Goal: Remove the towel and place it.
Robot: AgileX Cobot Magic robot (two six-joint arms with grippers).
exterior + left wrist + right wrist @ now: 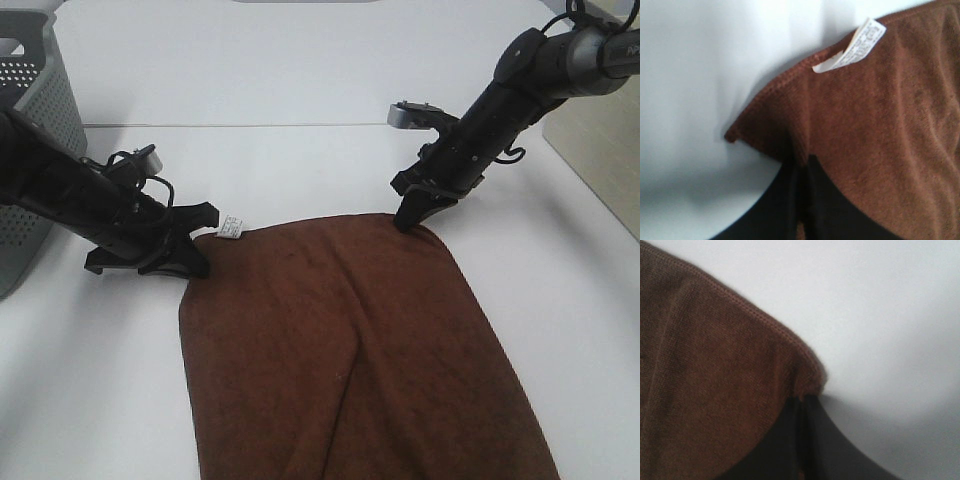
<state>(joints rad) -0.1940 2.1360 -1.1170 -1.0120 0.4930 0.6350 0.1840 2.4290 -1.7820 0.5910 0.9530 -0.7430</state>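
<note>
The dark brown towel lies spread flat on the white table, running off the near edge of the exterior view. Its white tag sits at the far left corner and shows in the left wrist view. My left gripper is shut on the towel's far left corner. My right gripper is shut on the towel's far right corner. Both corners are pinched low at the table surface.
A grey perforated basket stands at the far left edge of the table, behind my left arm. A beige surface lies past the table's right edge.
</note>
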